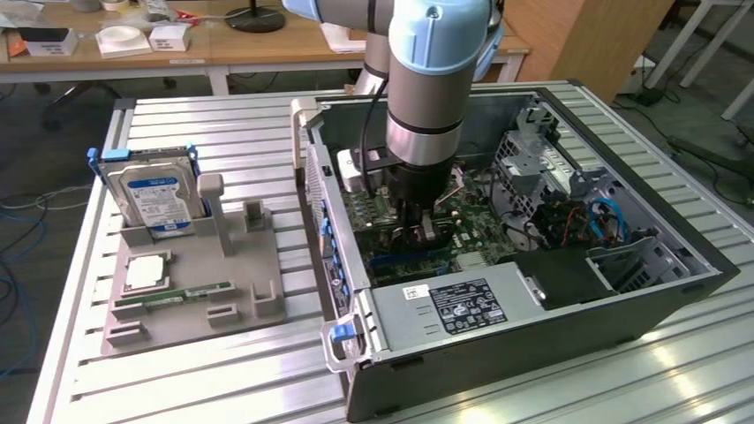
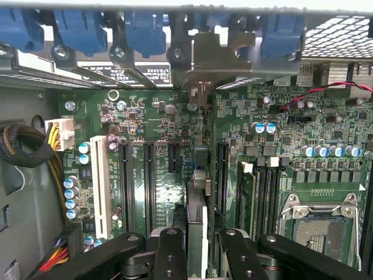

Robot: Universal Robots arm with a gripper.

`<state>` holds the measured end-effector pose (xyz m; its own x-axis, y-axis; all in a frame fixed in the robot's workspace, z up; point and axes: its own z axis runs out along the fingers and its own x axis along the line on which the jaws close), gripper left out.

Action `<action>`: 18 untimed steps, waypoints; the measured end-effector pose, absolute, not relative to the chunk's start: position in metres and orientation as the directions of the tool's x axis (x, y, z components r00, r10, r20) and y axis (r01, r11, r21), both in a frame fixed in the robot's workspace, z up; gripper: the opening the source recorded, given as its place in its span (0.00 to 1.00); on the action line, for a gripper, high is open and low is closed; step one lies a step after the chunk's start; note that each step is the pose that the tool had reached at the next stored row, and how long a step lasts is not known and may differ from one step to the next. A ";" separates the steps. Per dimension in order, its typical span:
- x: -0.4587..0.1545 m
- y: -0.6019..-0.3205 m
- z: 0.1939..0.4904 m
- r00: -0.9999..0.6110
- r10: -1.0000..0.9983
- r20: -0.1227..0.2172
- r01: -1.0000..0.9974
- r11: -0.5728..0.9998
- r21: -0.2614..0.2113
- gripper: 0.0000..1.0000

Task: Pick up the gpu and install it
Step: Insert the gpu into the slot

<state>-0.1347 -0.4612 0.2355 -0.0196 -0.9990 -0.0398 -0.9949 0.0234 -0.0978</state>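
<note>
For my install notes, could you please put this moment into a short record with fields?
pincer: inside the open computer case, above the motherboard, shut on the gpu
gpu: held edge-on between the fingers, its silver bracket toward the rear slot openings
parts tray: outside the case, on the exterior view's left
hard drive: upright in the tray
RAM stick: standing on its long edge in the tray
</note>
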 end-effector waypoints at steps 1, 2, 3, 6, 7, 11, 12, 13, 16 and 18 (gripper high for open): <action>-0.135 -0.461 0.236 -0.020 -0.999 -0.040 -0.995 0.023 -0.098 0.27; -0.135 -0.461 0.236 -0.020 -0.999 -0.040 -0.995 0.023 -0.098 0.27; -0.135 -0.461 0.236 -0.020 -0.999 -0.040 -0.995 0.023 -0.098 0.27; -0.135 -0.461 0.238 -0.020 -0.999 -0.040 -0.995 0.023 -0.098 0.27; -0.135 -0.461 0.238 -0.019 -0.999 -0.040 -0.995 0.023 -0.098 0.27; -0.135 -0.462 0.238 -0.020 -0.999 -0.040 -0.995 0.023 -0.098 0.27; -0.135 -0.462 0.238 -0.020 -0.999 -0.040 -0.995 0.023 -0.098 0.27; -0.135 -0.462 0.238 -0.020 -0.999 -0.040 -0.995 0.023 -0.098 0.27; -0.135 -0.462 0.237 -0.020 -0.999 -0.040 -0.995 0.023 -0.098 0.27; -0.135 -0.462 0.235 -0.020 -0.999 -0.040 -0.995 0.023 -0.098 0.27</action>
<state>-0.1347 -0.4625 0.2351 -0.0195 -0.9990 -0.0398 -0.9949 0.0233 -0.0979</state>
